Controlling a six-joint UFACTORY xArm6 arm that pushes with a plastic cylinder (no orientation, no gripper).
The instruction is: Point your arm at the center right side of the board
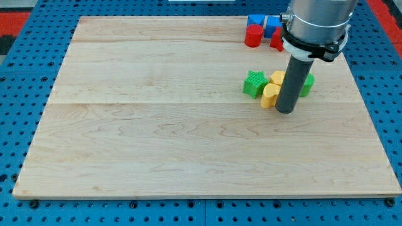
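The tip (285, 112) was seen beside the yellow block (270, 96), toward 3 o'clock on the bench (157, 144). No claw was fitted, so its state could not be told. A short push toward 3 o'clock was judged to remain.

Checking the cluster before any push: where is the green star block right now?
The green star block sits right of the board's centre toward the view's top, left of two yellow blocks; my tip is just beyond them.

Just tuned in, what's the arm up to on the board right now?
My tip rests on the board, right of centre, touching or almost touching the right side of a yellow block. That block sits in a cluster with a green star, another yellow block and a green block partly hidden behind the rod. Red and blue blocks sit near the view's top edge. The centre right edge lies further to the view's right.
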